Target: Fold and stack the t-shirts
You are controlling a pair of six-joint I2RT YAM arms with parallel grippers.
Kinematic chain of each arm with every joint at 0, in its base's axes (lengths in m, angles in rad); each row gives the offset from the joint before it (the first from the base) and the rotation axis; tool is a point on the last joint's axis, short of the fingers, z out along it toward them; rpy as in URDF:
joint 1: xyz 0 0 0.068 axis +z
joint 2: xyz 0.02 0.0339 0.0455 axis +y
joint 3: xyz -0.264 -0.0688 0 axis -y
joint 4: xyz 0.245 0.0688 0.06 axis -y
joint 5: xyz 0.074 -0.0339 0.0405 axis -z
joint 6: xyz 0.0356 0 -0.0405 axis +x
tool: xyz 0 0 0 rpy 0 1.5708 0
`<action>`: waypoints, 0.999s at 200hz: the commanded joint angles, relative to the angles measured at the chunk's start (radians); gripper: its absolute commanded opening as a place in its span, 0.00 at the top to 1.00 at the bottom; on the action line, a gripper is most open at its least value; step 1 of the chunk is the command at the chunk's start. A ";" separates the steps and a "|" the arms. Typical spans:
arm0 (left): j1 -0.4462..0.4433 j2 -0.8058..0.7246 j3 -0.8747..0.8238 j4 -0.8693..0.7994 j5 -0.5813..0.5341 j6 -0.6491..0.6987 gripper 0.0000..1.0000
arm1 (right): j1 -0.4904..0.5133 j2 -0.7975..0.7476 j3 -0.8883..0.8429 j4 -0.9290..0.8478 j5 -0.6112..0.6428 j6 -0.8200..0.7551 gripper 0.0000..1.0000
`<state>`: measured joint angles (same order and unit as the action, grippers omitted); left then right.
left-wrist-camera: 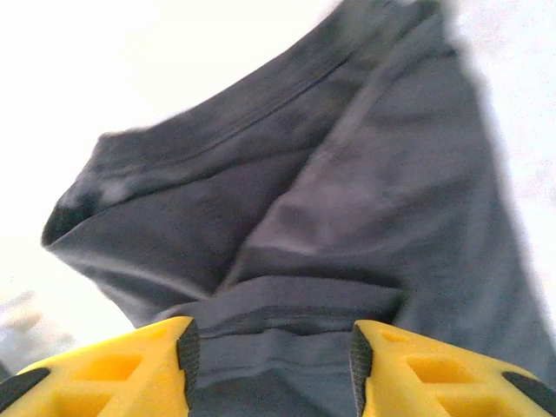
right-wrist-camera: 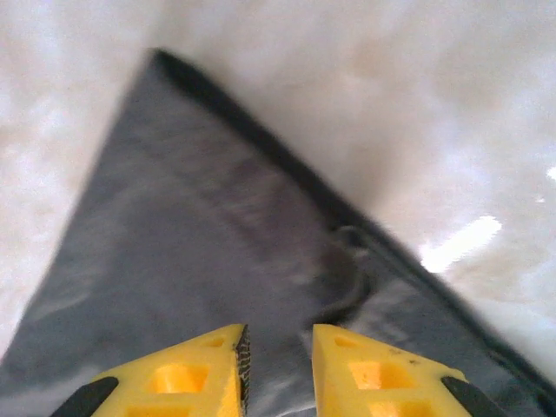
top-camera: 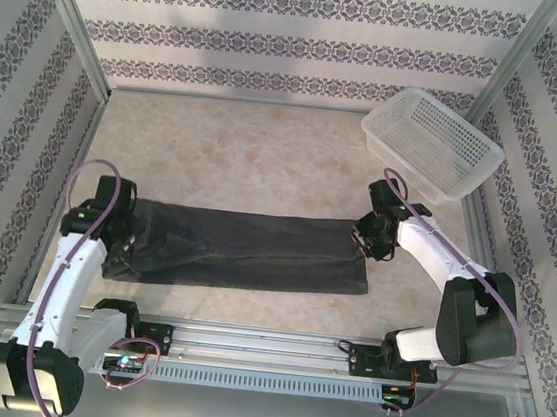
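The dark grey soft cloth t-shirt [top-camera: 254,249] lies in a long folded strip on the pale marbled table [top-camera: 244,154]. The left gripper [left-wrist-camera: 271,365] and right gripper [right-wrist-camera: 280,365] sit at its ends, yellow jaws apart, holding nothing. Flowery striped walls [top-camera: 277,42] stand around.

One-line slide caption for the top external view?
Left gripper and right gripper at opposite ends of a dark t-shirt folded into a long strip; white basket far right.
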<state>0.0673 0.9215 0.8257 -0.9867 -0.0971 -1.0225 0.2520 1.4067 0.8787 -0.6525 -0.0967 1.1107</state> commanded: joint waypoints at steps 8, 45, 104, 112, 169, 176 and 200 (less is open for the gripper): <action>0.017 0.107 0.152 0.058 0.011 0.083 0.52 | 0.075 0.022 0.039 0.110 0.012 -0.064 0.78; 0.099 0.368 0.188 0.276 0.224 0.095 0.68 | 0.118 0.165 0.080 0.173 -0.031 -0.060 0.81; 0.196 0.734 0.181 0.402 0.324 0.099 0.76 | 0.061 0.353 0.145 0.041 0.019 -0.017 0.80; 0.220 0.753 0.174 0.406 0.317 0.117 0.76 | 0.051 0.375 0.162 0.014 0.021 -0.013 0.79; 0.310 0.941 0.301 0.351 0.357 0.228 0.77 | 0.011 0.512 0.328 -0.109 0.030 -0.028 0.76; 0.310 0.962 0.322 0.349 0.364 0.228 0.77 | 0.006 0.537 0.359 -0.118 0.022 -0.034 0.76; 0.310 1.023 0.392 0.361 0.384 0.222 0.77 | -0.019 0.626 0.477 -0.151 -0.001 -0.055 0.76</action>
<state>0.3618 1.8580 1.1744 -0.6506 0.3088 -0.8360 0.2699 1.9301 1.2716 -0.7502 -0.1276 1.0763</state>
